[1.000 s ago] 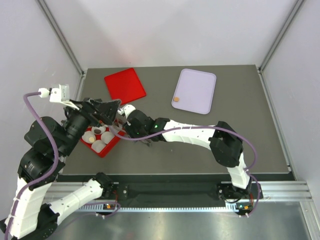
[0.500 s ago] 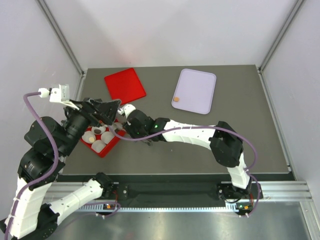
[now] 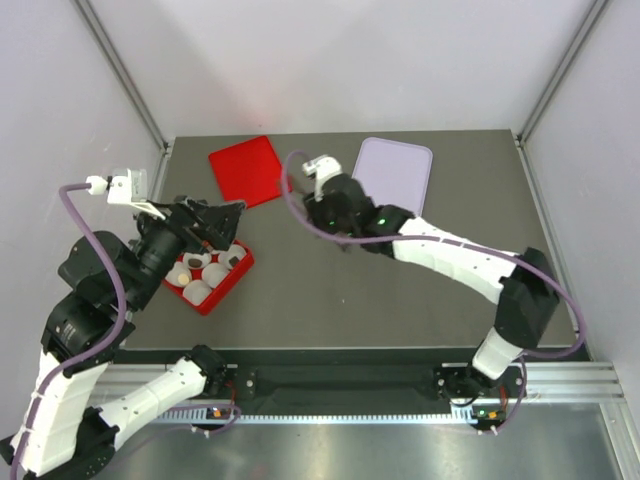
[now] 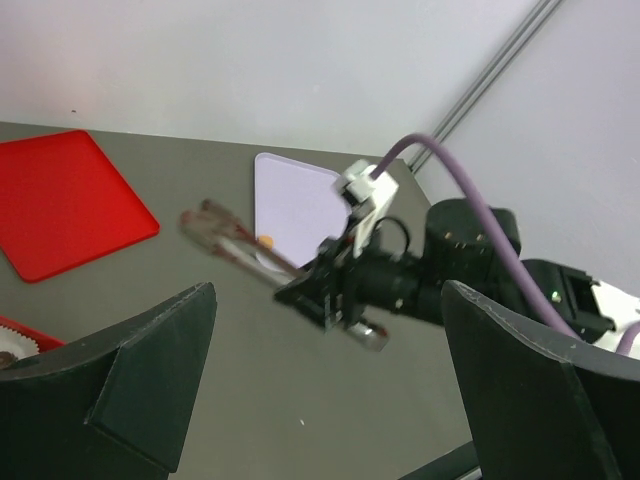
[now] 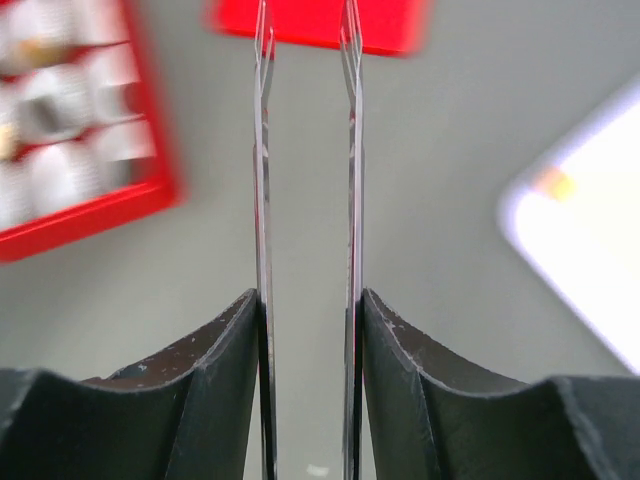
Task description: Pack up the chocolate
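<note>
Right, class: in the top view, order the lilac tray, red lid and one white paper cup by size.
Largest: lilac tray, though partly hidden.
Next: red lid, nearly alike.
Smallest: paper cup.

This is looking like a robotics lab, specifically an enclosed test cell. 2 white-and-black robot arms, the left arm (image 3: 85,300) and the right arm (image 3: 450,255), are sitting bolted to a slotted alu. rail (image 3: 350,382) at the near edge of a dark grey bench (image 3: 380,295). Plain white panels (image 3: 330,60) are boxing the bench in on 3 sides, w/ alu. frame posts (image 3: 120,70) running up the corners. Purple cables (image 3: 68,205) are looping to small white cam modules (image 3: 120,185) at the wrists, and green status lights (image 3: 380,221) are glowing on the right arm. The left tool (image 4: 325,300) and the right tool (image 5: 305,40) are each showing in their own wrist-cam view.
</note>
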Action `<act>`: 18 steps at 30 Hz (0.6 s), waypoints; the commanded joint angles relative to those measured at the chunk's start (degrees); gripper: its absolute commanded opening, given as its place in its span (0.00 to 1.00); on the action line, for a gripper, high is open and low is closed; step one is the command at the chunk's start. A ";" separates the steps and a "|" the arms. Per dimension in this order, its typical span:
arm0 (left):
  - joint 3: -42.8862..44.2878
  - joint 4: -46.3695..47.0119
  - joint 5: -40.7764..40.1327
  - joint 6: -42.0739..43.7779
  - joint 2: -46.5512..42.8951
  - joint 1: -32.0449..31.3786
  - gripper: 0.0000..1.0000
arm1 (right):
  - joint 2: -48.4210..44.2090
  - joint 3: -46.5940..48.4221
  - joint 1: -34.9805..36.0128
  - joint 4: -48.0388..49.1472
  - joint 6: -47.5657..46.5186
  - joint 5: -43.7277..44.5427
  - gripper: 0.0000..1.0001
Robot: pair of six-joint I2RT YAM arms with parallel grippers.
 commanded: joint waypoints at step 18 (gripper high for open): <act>-2.96 2.14 0.57 -0.39 0.36 0.14 0.99 | -6.89 -14.16 -28.66 -0.14 -25.45 -20.23 0.49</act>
